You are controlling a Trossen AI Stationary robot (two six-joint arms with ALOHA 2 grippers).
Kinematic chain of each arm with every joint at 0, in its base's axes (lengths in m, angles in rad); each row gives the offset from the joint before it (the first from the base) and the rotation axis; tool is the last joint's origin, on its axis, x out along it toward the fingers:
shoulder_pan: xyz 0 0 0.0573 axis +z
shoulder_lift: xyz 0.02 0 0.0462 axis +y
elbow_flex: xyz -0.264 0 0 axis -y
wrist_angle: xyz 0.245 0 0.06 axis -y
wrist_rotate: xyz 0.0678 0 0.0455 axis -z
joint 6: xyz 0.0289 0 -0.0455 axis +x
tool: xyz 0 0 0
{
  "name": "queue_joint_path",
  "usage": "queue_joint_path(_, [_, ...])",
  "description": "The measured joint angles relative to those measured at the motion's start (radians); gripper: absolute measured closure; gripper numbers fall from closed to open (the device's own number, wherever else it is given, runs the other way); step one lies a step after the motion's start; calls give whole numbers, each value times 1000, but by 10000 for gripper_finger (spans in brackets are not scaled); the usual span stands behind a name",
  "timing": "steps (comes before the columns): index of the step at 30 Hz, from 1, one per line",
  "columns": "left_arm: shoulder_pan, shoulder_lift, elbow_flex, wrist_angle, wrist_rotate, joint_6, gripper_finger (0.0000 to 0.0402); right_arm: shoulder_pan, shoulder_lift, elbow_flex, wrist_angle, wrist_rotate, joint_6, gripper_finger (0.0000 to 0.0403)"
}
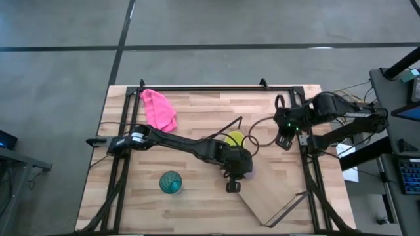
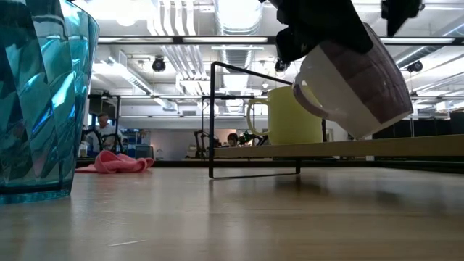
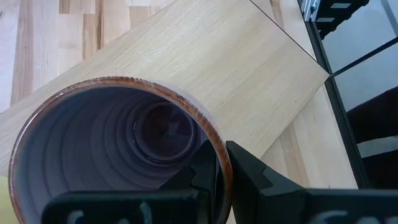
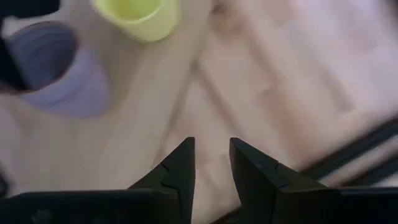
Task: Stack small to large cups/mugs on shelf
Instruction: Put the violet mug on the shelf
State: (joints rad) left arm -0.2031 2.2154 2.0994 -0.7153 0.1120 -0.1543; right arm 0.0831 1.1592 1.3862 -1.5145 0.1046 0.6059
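The purple mug (image 3: 118, 155) is pinched by its rim in the left hand (image 3: 222, 180), held tilted above the shelf (image 3: 205, 62) beside the yellow mug (image 1: 235, 139). The right hand (image 4: 211, 168) is held empty, narrowly parted, farther off near the bench (image 1: 197, 108) edge; the teal cup (image 1: 171, 182) is left off the shelf.

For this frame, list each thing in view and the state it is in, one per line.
purple mug: held off the table, tilted, rim pinched by the left gripper.
yellow mug: upright on the shelf, untouched.
teal cup: upright on the table, off the shelf.
shelf: lying at an angle on the table.
pink cloth: crumpled on the table.
left gripper: shut on the purple mug's rim.
right gripper: open, empty.
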Motion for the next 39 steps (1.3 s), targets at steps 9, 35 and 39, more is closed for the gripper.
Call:
queue_joint_path(9, [0, -2, -24, 4, 0, 2, 391, 136, -114, -288, 476, -148, 197, 328])
queue_joint_path(35, [2, -2, -31, 82, -6, 0, 391, 325, -27, -617, 919, -156, 523, 340])
queue_joint_path(39, [2, -2, -31, 80, -6, 0, 391, 325, -2, -614, 942, -156, 490, 371])
